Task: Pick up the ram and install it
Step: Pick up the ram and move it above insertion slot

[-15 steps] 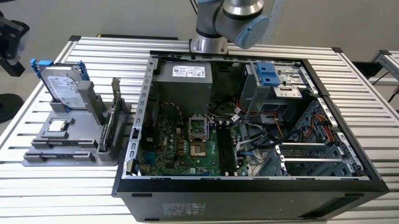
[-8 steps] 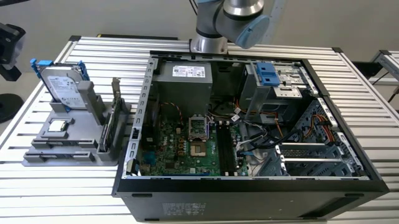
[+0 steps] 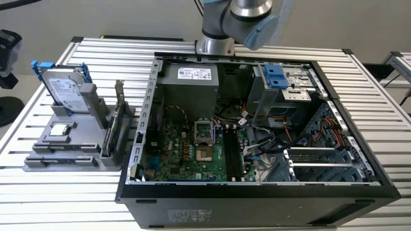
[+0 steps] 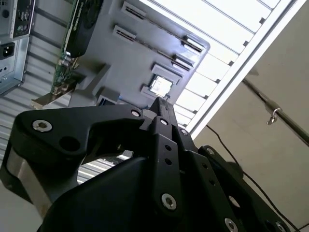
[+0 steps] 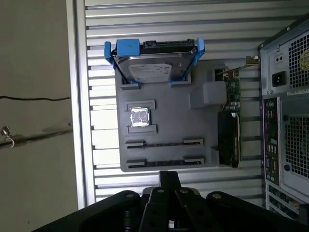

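Fingers (image 5: pixel 169 180) pressed together hover over the slatted metal table (image 5: pixel 169 19) near the gray tray (image 5: pixel 169 116), beige floor (image 5: pixel 34 58) alongside.

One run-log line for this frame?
gripper: jaws shut, empty | ram: untouched in gray holder | holder beside PC case

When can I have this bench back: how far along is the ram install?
Done: nothing that shows. The ram sits in the grey holder beside the computer case, and the motherboard's black slots look empty. In hand: the gripper is shut, holds nothing and hangs over the holder. Left: both the pickup and the install.
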You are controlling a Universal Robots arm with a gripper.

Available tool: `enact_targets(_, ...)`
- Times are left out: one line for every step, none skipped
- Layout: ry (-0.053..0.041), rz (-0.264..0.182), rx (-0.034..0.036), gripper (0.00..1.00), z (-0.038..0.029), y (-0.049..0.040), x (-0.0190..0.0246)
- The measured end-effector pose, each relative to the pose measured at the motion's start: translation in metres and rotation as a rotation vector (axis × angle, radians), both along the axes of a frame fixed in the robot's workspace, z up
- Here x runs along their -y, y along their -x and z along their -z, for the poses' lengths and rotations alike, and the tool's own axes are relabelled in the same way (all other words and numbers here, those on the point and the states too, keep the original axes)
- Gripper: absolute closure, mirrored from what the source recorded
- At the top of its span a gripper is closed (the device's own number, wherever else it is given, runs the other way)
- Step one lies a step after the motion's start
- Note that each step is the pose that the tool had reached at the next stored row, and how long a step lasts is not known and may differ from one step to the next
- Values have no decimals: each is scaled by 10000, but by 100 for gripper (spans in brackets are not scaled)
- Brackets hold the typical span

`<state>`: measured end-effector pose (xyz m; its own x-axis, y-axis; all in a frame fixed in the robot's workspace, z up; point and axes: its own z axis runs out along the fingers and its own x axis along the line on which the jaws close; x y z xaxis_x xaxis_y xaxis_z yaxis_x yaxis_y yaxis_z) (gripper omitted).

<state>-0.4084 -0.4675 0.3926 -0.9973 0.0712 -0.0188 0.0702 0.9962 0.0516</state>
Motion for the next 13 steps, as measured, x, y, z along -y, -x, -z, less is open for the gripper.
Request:
enact_targets(0, 0, 0, 100, 0, 0, 16)
enact_targets(0, 0, 0, 100, 0, 0, 31)
enact_targets(0, 0, 0, 100, 0, 0, 47)
enact_targets(0, 0, 0, 100, 0, 0, 62)
enact_targets(0, 0, 0, 100, 0, 0, 77)
enact_targets(-1, 0, 0, 100, 0, 0, 92)
enact_targets(-1, 1, 0, 100, 0, 1, 106)
enact_targets(0, 0, 0, 100, 0, 0, 120)
enact_targets(0, 1, 0, 100, 0, 0, 132)
enact_targets(-1, 0, 0, 100, 0, 0, 144)
enact_targets(-1, 0, 0, 100, 0, 0, 154)
enact_targets(0, 0, 0, 100, 0, 0, 164)
enact_targets(0, 0, 0, 100, 0, 0, 173)
